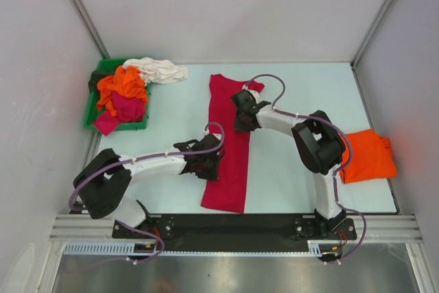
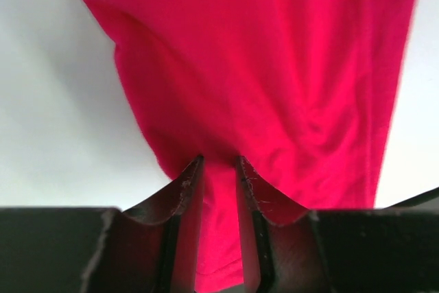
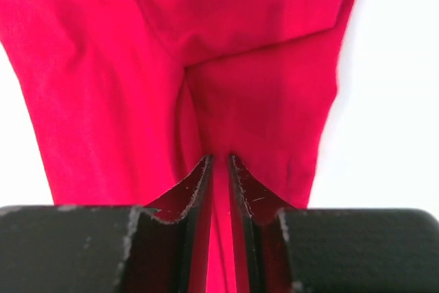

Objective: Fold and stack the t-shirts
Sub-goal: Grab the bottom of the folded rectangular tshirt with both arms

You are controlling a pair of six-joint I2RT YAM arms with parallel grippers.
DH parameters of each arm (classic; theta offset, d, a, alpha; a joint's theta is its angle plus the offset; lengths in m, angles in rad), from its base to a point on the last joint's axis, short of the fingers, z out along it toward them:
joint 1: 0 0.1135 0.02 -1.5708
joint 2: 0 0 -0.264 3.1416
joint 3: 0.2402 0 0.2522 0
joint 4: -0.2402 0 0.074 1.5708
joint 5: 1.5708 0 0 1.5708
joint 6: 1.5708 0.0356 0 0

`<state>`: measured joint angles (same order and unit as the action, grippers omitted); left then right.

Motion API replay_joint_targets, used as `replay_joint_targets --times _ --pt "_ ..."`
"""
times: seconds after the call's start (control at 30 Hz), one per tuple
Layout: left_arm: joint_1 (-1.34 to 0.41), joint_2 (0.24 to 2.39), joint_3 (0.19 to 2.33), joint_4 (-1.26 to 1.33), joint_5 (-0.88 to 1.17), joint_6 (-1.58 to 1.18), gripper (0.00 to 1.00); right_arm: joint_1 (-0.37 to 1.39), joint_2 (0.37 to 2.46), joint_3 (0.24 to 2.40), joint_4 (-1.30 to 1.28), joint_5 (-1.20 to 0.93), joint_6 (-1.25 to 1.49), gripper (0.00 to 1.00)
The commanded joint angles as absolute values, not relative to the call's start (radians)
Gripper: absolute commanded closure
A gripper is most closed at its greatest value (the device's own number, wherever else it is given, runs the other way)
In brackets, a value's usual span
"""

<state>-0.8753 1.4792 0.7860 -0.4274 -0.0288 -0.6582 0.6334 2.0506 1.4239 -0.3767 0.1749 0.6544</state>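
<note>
A long shirt point(image 1: 226, 186) is lying down the middle of the bench point(image 1: 295, 87), running from the far side back toward my bases. My left fingers point(image 1: 214, 162) are pinching it at its left edge, in the near half. My right fingers point(image 1: 241, 123) are pinching it by its right edge, farther back. Well off to the right, near the bench's right edge, a folded shirt point(image 1: 368, 156) is lying flat, apart from the long one. In the far left corner a bin point(image 1: 89, 118) is sitting on the bench. A heap of shirts point(image 1: 123, 94) is lying inside it. A loose shirt point(image 1: 161, 70) is spilling over its far right corner onto the bench.
</note>
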Motion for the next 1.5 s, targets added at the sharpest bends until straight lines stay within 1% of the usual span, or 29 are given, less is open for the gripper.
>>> replay_joint_targets --times 0.0,0.47,0.6,0.67,0.73,0.8,0.87,0.9,0.93,0.97,1.0,1.03,1.1,1.13,1.2,1.23,1.27,1.3,1.37,1.43,1.47 --pt "-0.890 1.520 0.795 -0.436 0.020 -0.673 0.71 0.601 2.100 1.437 -0.410 0.218 0.649 0.80" --pt "-0.893 1.517 0.706 -0.442 0.051 -0.718 0.73 0.483 2.154 1.466 -0.474 0.270 0.620 0.81" --pt "-0.891 1.490 0.666 -0.425 0.045 -0.724 0.72 0.446 2.154 1.456 -0.427 0.230 0.568 0.80" --pt "-0.893 1.470 0.667 -0.405 0.034 -0.707 0.69 0.462 2.126 1.447 -0.384 0.204 0.540 0.77" --pt "-0.893 1.419 0.690 -0.406 -0.027 -0.687 0.65 0.475 2.067 1.440 -0.361 0.199 0.522 0.73" --pt "-0.893 1.370 0.725 -0.414 -0.089 -0.673 0.62 0.521 2.016 1.428 -0.331 0.227 0.509 0.64" --pt "-0.894 1.295 0.747 -0.437 -0.181 -0.663 0.48 0.561 1.938 1.433 -0.357 0.287 0.488 0.56" --pt "-0.894 1.270 0.759 -0.442 -0.208 -0.663 0.41 0.592 1.913 1.437 -0.376 0.297 0.491 0.55" --pt "-0.893 1.229 0.761 -0.449 -0.247 -0.661 0.38 0.603 1.887 1.428 -0.394 0.308 0.514 0.54" --pt "-0.893 1.212 0.759 -0.449 -0.255 -0.658 0.40 0.613 1.831 1.414 -0.425 0.313 0.529 0.53" --pt "-0.893 1.200 0.747 -0.449 -0.256 -0.657 0.43 0.639 1.800 1.351 -0.429 0.314 0.544 0.53" --pt "-0.894 1.174 0.735 -0.443 -0.247 -0.658 0.50 0.652 1.764 1.313 -0.433 0.322 0.564 0.52" --pt "-0.894 1.157 0.686 -0.431 -0.218 -0.664 0.54 0.687 1.653 1.218 -0.422 0.328 0.626 0.52" --pt "-0.894 1.149 0.666 -0.411 -0.206 -0.679 0.55 0.722 1.614 1.128 -0.419 0.331 0.650 0.52" --pt "-0.894 1.115 0.597 -0.390 -0.164 -0.710 0.56 0.755 1.513 1.048 -0.414 0.336 0.727 0.51" --pt "-0.894 1.100 0.569 -0.347 -0.143 -0.718 0.57 0.788 1.482 0.955 -0.408 0.331 0.750 0.51" --pt "-0.894 1.054 0.543 -0.330 -0.126 -0.730 0.58 0.804 1.450 0.912 -0.387 0.327 0.805 0.51" --pt "-0.894 1.028 0.490 -0.313 -0.117 -0.754 0.58 0.822 1.375 0.863 -0.376 0.324 0.830 0.51" --pt "-0.894 0.976 0.445 -0.275 -0.112 -0.775 0.58 0.882 1.310 0.745 -0.342 0.327 0.879 0.50" --pt "-0.894 0.914 0.397 -0.256 -0.114 -0.791 0.57 0.920 1.246 0.689 -0.327 0.333 0.952 0.50" --pt "-0.894 0.901 0.378 -0.255 -0.114 -0.795 0.57 0.966 1.236 0.645 -0.324 0.337 0.968 0.50"
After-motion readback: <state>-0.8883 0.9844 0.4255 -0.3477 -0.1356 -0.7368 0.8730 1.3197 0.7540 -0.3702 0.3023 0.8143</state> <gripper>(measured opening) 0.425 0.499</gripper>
